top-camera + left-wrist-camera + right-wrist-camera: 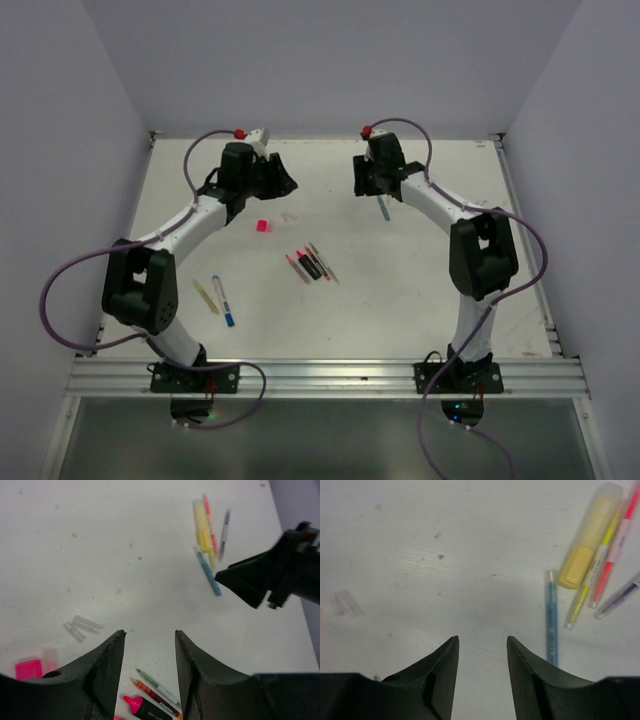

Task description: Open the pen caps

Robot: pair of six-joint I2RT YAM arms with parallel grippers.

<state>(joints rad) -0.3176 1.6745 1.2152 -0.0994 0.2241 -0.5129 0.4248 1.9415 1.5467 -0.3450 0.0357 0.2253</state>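
Both grippers hover over the far part of the table, facing each other. My left gripper (pixel 288 184) (pixel 150 632) is open with nothing between its fingers. A pink pen cap (pixel 263 226) (pixel 28 669) and pale clear caps (pixel 288 215) (pixel 82 627) lie on the table just below it. My right gripper (pixel 360 182) (pixel 481 639) is also open and empty. Beside it lie a blue pen (pixel 384 209) (pixel 551 620), a yellow highlighter (pixel 589 537) (pixel 201 525) and thin yellow, pink and purple pens. The same clear caps lie to its left.
A cluster of pens (pixel 312 265) with a pink-and-black highlighter (pixel 145 707) lies mid-table. A yellow pen (pixel 207 296) and a blue-tipped pen (pixel 223 300) lie near the left arm. Walls close in the table's far and side edges.
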